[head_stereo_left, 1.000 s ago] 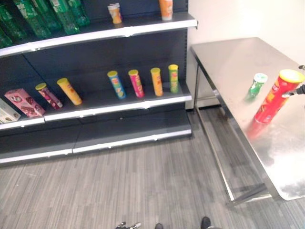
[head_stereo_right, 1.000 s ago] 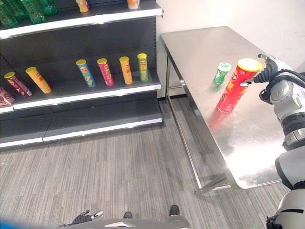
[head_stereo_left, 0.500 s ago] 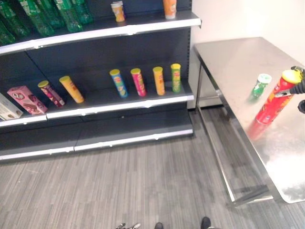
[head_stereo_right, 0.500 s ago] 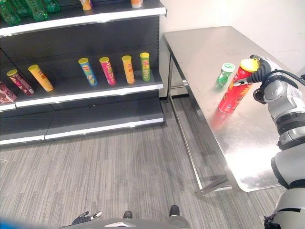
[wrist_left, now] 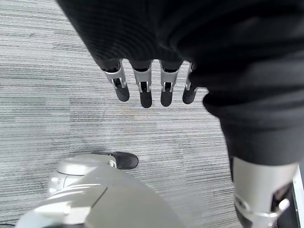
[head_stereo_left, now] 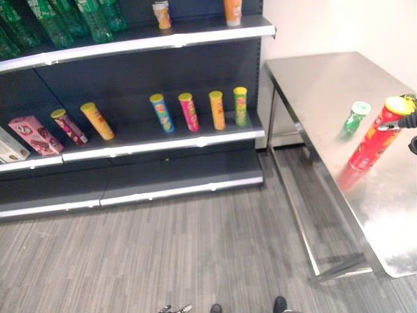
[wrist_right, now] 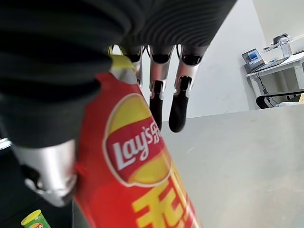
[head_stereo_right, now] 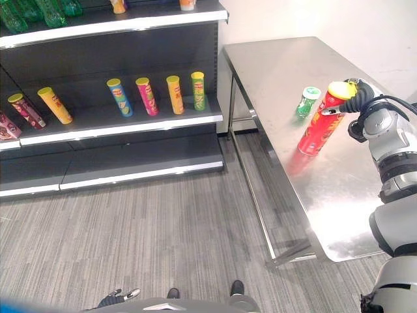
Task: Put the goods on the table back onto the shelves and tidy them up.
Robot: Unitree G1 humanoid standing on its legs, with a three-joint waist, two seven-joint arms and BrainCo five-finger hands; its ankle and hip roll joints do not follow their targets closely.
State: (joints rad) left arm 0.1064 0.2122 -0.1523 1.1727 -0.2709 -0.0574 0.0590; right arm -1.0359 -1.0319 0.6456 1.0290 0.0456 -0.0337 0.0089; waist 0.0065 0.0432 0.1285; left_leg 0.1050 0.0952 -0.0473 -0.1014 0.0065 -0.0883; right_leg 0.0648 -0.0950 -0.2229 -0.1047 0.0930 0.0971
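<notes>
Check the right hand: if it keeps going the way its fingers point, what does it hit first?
The red chip can. The right hand is at the can's yellow-lidded top, fingers straight beside it in the wrist view. Contact can't be confirmed; depth is unclear.

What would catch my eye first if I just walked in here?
Probably the tall red can with a yellow lid, standing upright on the steel table, with the robot's right hand at its top. A small green can stands just behind it, and six colourful cans line the dark shelf to the left.
</notes>
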